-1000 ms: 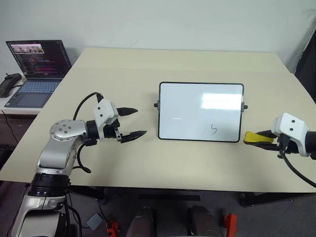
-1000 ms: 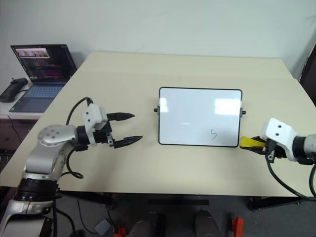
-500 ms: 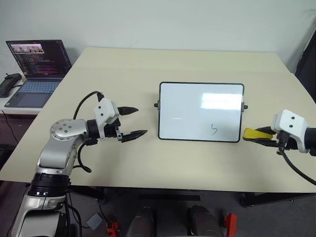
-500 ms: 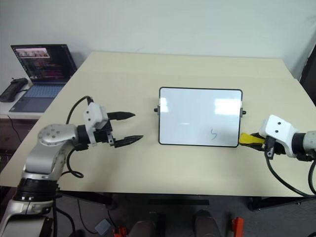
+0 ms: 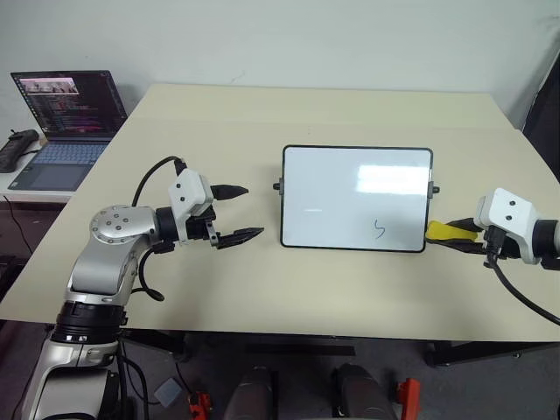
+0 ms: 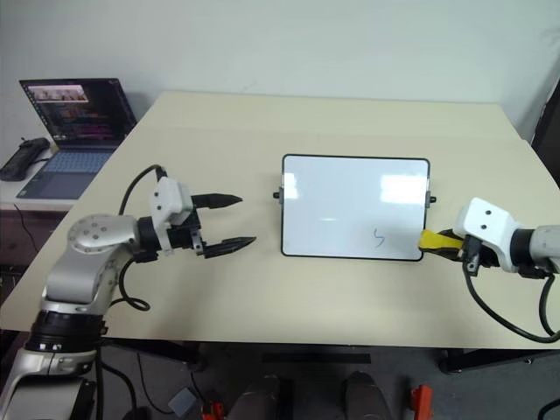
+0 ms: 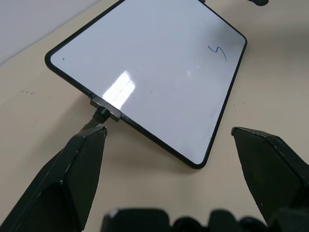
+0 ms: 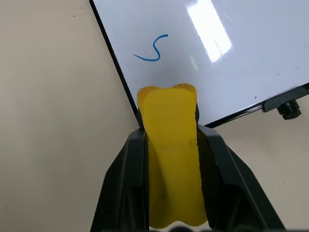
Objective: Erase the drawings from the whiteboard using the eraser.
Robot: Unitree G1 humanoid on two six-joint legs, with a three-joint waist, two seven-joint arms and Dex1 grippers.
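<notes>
**benchwatcher:** Quick count from that moment? How many marks were on the board, and where was the eraser?

**rig_lurker:** One whiteboard point(image 5: 356, 199), propped up near the middle of the tan table point(image 5: 262, 114). I could only make out one drawing point(image 5: 379, 229), a small blue S-shaped squiggle near the board's lower right corner as the head camera saw it. The rest of the white surface looked bare apart from glare patches. Two small black knobs, one on each short side.

**benchwatcher:** And the eraser?

**rig_lurker:** One eraser point(image 8: 171, 154), yellow, pinched between the two black fingers of the right gripper point(image 5: 462, 237). Jaws were clamped tight on its sides, and the yellow block stuck out past the fingertips. Its front end sat over the board's right edge, just beside that squiggle. Couldn't tell whether it actually touched the frame or hung above it.

**benchwatcher:** Left arm doing anything?

**rig_lurker:** The left gripper point(image 5: 238, 213) was out over the table to the left of the board, near it but apart, two fingers spread wide with nothing between them. In its wrist view one fingertip point(image 7: 91, 145) sat just beside the left knob point(image 7: 101, 114).

**benchwatcher:** Other stuff around?

**rig_lurker:** One laptop point(image 5: 64, 122) with its screen lit, on a side desk off the table's far left corner, and one dark gadget point(image 5: 17, 149) next to it that I couldn't identify.
</notes>
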